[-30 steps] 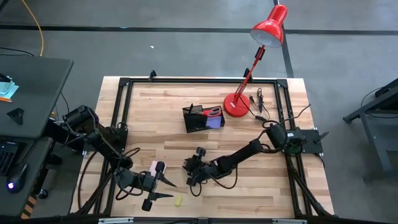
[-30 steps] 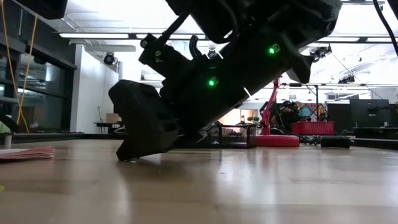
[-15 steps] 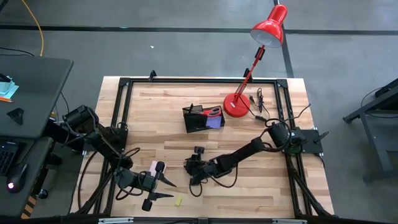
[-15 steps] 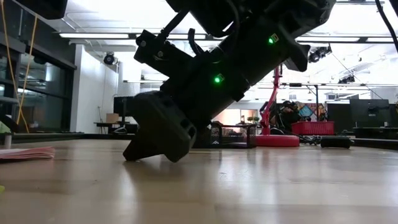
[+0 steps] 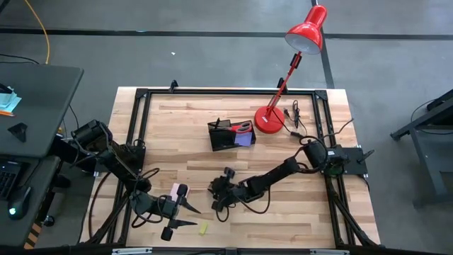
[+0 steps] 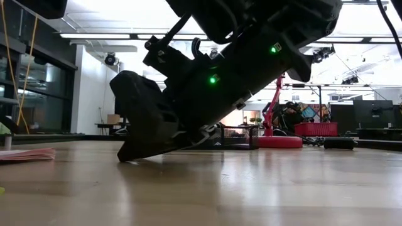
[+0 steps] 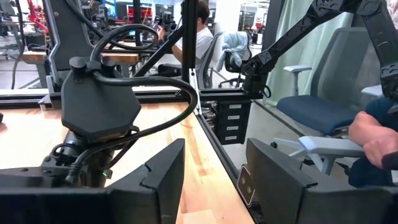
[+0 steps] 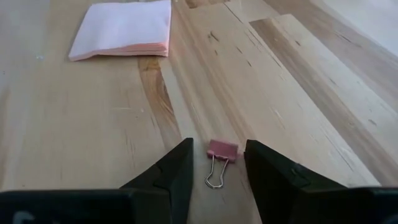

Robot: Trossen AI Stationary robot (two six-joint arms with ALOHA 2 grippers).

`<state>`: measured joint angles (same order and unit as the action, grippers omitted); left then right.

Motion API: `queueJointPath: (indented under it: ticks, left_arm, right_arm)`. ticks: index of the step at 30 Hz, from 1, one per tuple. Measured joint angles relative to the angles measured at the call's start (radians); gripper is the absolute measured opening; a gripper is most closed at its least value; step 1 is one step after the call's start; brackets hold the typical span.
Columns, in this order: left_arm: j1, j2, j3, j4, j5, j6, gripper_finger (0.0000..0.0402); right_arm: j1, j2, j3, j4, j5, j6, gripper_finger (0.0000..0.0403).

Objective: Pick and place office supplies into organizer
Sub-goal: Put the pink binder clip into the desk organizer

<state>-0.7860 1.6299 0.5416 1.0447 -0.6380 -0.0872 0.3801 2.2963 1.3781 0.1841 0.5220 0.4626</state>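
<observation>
A: How far along are you?

B: Partway. The organizer (image 5: 230, 134) is already holding the scissors (image 5: 241, 127) and a purple pad (image 5: 245, 139), well beyond my fingers. Loose items are lying out on the surface (image 5: 191, 117): a pink clip (image 8: 222, 150), a pink pad (image 8: 123, 29) and a small yellow piece (image 5: 203, 229).

A: Which one are you working on?

B: The clip, I judge. My right fingers (image 8: 216, 169) are hanging low over the surface, narrowly parted, with the clip lying between the tips and its wire handles pointing back toward me. I am not touching it, as far as I can see.

A: And the pink pad?

B: It is lying farther ahead of my right fingers, flat and apart from the clip.

A: Your left side?

B: My left fingers (image 7: 212, 171) are waiting at the near edge, parted and empty, with the yellow piece just beside them.

A: What is left?

B: Closing on the clip, carrying it to the organizer, then the pad and the yellow piece.
</observation>
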Motion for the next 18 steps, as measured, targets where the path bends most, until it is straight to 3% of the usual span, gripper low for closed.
queueJointPath:
  ticks: [12, 18]
  left_arm:
    - [0.0, 0.0, 0.0, 0.0, 0.002, 0.0, 0.0161]
    - [0.0, 0.0, 0.0, 0.0, 0.002, 0.0, 0.0161]
  right_arm:
    - [0.0, -0.001, 0.0, 0.01, -0.024, -0.105, 0.0032]
    - [0.0, -0.005, -0.002, 0.035, -0.022, -0.18, 0.0032]
